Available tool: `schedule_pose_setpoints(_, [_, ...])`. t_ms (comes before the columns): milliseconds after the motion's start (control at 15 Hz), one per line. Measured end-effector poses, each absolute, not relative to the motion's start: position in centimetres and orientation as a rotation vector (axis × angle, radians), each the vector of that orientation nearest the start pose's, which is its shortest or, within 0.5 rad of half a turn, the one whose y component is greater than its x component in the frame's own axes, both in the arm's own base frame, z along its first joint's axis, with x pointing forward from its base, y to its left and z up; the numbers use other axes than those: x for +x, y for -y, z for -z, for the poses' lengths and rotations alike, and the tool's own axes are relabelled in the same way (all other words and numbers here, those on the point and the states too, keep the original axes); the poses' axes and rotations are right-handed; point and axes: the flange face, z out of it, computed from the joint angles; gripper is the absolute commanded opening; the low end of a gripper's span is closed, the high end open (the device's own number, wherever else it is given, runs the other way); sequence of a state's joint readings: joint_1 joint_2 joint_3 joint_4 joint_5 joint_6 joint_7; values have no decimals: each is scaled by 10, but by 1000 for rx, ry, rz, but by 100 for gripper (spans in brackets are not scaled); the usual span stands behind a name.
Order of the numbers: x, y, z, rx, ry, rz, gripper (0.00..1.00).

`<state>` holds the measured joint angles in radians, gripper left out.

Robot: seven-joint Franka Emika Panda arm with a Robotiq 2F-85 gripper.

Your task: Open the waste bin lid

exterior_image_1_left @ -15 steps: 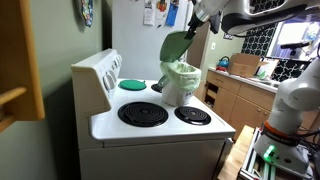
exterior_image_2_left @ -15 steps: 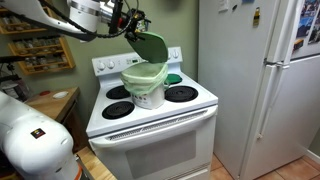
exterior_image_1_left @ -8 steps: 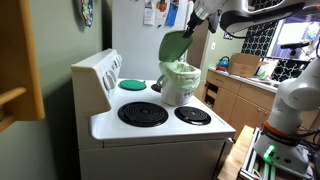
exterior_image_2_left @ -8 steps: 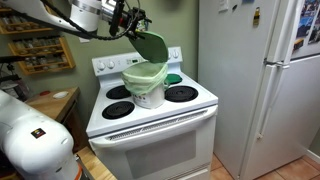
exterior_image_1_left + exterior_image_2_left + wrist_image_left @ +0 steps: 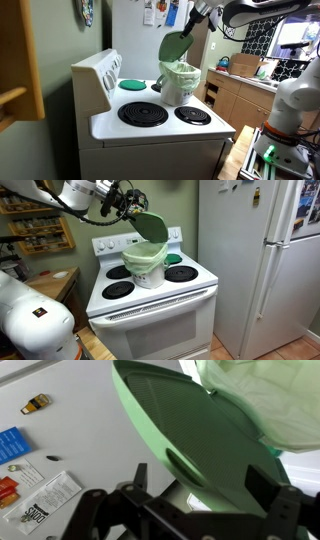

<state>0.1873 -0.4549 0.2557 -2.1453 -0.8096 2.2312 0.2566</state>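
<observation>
The waste bin (image 5: 181,88) stands on the white stove, pale with a green rim and a pale green bag liner (image 5: 270,395); it also shows in an exterior view (image 5: 146,268). Its flat green lid (image 5: 175,45) is raised on its hinge and stands tilted steeply above the bin, as an exterior view (image 5: 152,225) also shows. My gripper (image 5: 192,22) is at the lid's upper edge (image 5: 133,205). In the wrist view the lid (image 5: 200,430) fills the space in front of my gripper (image 5: 203,480), whose fingers are spread wide apart beside it.
The white stove (image 5: 150,130) has dark burners and a raised back panel. A round green disc (image 5: 133,84) lies on a rear burner (image 5: 174,258). A tall white fridge (image 5: 260,260) stands beside the stove. A wooden counter (image 5: 240,90) holds kitchenware.
My arm has shifted slightly horizontally at the lid's top edge. The lid stays raised at much the same tilt.
</observation>
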Motion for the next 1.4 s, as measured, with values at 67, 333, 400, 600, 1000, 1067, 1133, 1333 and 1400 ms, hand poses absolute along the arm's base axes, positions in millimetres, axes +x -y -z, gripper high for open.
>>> schedule_pose_setpoints(67, [411,-206,-649,2266,-602,-952,100])
schedule_pose_setpoints(333, [376,-231,-660,2395,-459,-1024,100])
schedule_pose_setpoints(400, [367,-233,-664,2432,-415,-1033,100])
schedule_pose_setpoints(600, [347,-232,-668,2464,-337,-1060,100])
schedule_pose_setpoints(1000, [345,-230,-665,2489,-304,-1055,100])
schedule_pose_setpoints(1067, [344,-232,-668,2541,-281,-1058,100])
schedule_pose_setpoints(1133, [342,-235,-673,2597,-261,-1062,100])
schedule_pose_setpoints(1333, [335,-239,-688,2774,-182,-1033,100])
schedule_pose_setpoints(1400, [333,-237,-691,2825,-148,-996,100])
